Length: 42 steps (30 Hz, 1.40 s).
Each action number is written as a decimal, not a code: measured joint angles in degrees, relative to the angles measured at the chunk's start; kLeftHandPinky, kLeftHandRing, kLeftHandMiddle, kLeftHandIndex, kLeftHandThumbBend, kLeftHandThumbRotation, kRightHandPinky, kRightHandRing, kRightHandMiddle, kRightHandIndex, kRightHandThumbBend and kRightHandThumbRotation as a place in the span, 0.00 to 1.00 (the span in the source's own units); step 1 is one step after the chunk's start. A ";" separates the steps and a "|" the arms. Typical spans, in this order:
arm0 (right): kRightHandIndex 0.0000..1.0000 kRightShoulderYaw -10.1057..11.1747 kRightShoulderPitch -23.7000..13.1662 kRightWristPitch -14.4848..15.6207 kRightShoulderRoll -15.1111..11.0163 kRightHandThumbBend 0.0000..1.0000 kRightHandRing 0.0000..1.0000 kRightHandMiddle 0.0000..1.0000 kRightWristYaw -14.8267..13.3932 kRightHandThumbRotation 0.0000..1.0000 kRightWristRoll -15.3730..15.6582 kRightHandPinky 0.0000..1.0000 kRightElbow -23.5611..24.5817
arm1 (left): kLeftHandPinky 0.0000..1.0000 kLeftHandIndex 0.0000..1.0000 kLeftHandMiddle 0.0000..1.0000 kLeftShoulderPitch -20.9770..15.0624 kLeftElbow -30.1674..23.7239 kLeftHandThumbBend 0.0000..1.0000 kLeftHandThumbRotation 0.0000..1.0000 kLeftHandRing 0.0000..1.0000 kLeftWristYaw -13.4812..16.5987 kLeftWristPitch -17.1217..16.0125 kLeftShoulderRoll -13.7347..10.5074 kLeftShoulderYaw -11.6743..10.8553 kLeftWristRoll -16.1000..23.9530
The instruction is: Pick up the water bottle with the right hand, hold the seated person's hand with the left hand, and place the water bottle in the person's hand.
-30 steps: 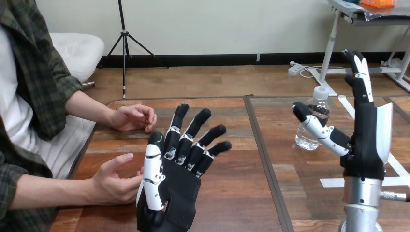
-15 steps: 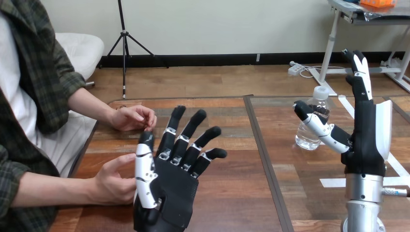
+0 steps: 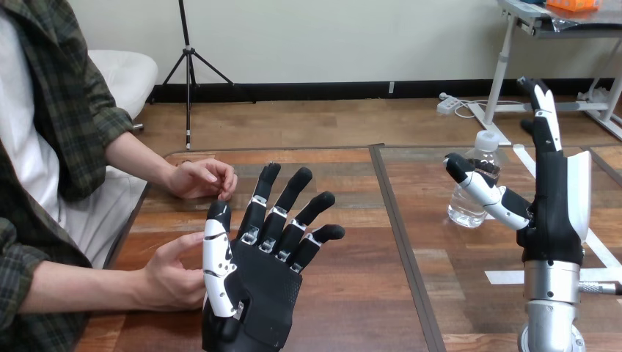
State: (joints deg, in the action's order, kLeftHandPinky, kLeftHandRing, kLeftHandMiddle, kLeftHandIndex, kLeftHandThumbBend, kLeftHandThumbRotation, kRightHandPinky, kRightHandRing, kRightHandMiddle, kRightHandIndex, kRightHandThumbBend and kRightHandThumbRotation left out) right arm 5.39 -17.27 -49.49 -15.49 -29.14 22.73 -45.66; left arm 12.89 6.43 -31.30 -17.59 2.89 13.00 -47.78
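Clear water bottle [image 3: 466, 206] stands upright beside the spread right hand [image 3: 557, 213].

Your left robot hand [image 3: 257, 290] covers fingertips of the person's near hand [image 3: 167, 275]; contact unclear. The right robot hand [image 3: 554, 213] hides part of the water bottle [image 3: 463, 210].
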 measured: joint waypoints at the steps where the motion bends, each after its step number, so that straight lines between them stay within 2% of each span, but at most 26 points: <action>1: 0.91 -0.05 -0.10 0.15 -0.01 0.93 0.98 0.98 0.09 0.57 -0.13 0.85 -0.19 | 0.59 0.99 0.87 0.01 0.00 0.49 1.00 0.76 -0.07 0.09 0.01 -0.08 0.00; 15: 0.91 -0.50 -3.10 1.86 -0.04 0.96 0.97 0.98 2.46 0.57 -2.59 0.77 -5.22 | 0.59 0.99 0.87 0.11 0.00 0.49 1.00 0.75 -1.05 0.77 0.10 -0.80 -0.12; 27: 0.92 -0.61 -7.42 3.64 -0.06 0.99 0.97 0.97 5.42 0.56 -5.94 0.81 -10.99 | 0.59 0.99 0.88 0.13 0.00 0.49 1.00 0.76 -1.46 0.79 0.11 -0.85 -0.05; 28: 0.92 -0.60 -7.71 3.86 -0.06 1.00 0.96 0.97 5.61 0.56 -6.20 0.74 -11.36 | 0.59 0.99 0.88 0.13 0.00 0.49 1.00 0.76 -1.48 0.79 0.11 -0.85 -0.04; 31: 0.92 -0.57 -8.73 4.56 -0.06 1.00 0.94 0.97 6.75 0.55 -7.38 0.63 -12.71 | 0.59 1.00 0.88 0.14 0.00 0.49 1.00 0.76 -1.58 0.77 0.11 -0.85 0.04; 36: 0.92 -0.56 -10.32 5.37 -0.07 0.99 0.93 0.98 7.83 0.53 -8.64 0.56 -14.77 | 0.60 1.00 0.87 0.15 0.00 0.50 1.00 0.75 -1.64 0.77 0.11 -0.85 0.14; 40: 0.93 -0.68 -11.31 6.13 -0.13 0.97 0.96 0.98 7.87 0.51 -8.62 0.58 -15.99 | 0.60 1.00 0.87 0.15 -0.01 0.50 1.00 0.75 -1.74 0.76 0.11 -0.85 0.16; 42: 0.93 -0.87 -11.95 6.89 -0.17 0.96 0.98 0.98 7.85 0.50 -8.50 0.65 -16.52 | 0.60 1.00 0.87 0.16 0.00 0.49 1.00 0.75 -1.80 0.60 0.10 -0.85 0.42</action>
State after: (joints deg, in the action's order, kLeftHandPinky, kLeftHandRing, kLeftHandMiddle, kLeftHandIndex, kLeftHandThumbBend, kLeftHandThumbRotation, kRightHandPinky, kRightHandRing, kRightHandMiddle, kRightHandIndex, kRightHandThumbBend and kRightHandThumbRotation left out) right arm 4.52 -29.22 -42.60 -15.66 -21.29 14.24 -62.19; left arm 13.06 6.42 -33.10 -16.99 2.99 12.15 -47.36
